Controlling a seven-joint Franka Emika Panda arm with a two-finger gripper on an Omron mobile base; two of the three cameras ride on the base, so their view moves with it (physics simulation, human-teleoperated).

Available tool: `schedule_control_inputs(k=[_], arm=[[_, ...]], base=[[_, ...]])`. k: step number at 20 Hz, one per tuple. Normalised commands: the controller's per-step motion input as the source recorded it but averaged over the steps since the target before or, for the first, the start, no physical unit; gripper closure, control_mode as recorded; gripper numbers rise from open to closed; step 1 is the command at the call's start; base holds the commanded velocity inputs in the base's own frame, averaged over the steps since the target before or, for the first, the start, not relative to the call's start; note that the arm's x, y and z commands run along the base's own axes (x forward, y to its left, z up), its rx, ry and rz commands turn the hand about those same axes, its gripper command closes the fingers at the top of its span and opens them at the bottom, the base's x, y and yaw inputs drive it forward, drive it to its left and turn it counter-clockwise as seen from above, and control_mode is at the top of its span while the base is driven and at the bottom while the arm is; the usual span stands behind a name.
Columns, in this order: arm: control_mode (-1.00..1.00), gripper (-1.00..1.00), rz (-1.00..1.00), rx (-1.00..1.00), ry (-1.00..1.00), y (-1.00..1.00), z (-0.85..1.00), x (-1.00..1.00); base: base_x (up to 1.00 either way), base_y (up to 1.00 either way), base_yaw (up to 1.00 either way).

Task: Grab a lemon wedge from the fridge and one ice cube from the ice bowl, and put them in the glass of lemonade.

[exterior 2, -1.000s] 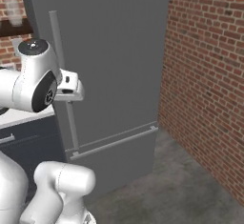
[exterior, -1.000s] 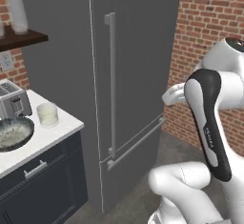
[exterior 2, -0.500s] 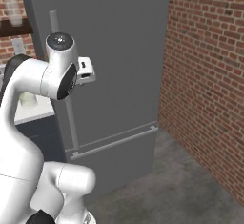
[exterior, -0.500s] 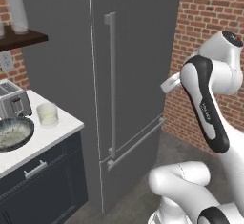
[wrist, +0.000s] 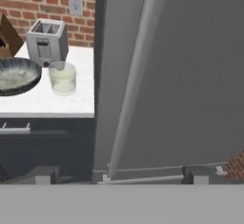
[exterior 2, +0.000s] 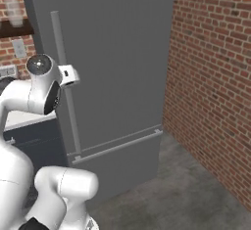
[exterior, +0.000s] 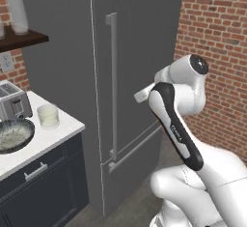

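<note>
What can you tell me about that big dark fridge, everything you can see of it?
The fridge is a tall, matte dark grey cabinet, standing upright with its doors shut, so nothing inside shows. A long, pale grey vertical bar handle runs down the upper door; a horizontal bar crosses the top of the lower drawer. It stands between a white-topped counter on one side and a red brick wall on the other, on a grey floor. Nothing touches its handle.

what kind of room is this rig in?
A rendered home kitchen, most likely: a tall dark grey fridge with its door shut, a white counter holding a silver toaster, an ice bowl and a glass of lemonade, and red brick walls.
</note>
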Motion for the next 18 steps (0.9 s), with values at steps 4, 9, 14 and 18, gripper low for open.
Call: schedule_control_inputs(k=[4, 9, 14, 18], arm=[[-1.0, -1.0, -0.02, -0.03, 0.0, 0.64, 0.34, 0.24], [-1.0, -1.0, 0.0, 0.0, 0.0, 0.22, 0.15, 0.4], [-1.0, -1.0, 0.0, 0.05, 0.0, 0.0, 0.02, 0.38], [-1.0, -1.0, 0.0, 0.02, 0.14, 0.0, -0.03, 0.89]], base=[[0.0, 0.0, 0.0], [0.0, 0.0, 0.0], [0.0, 0.0, 0.0], [0.0, 0.0, 0.0]])
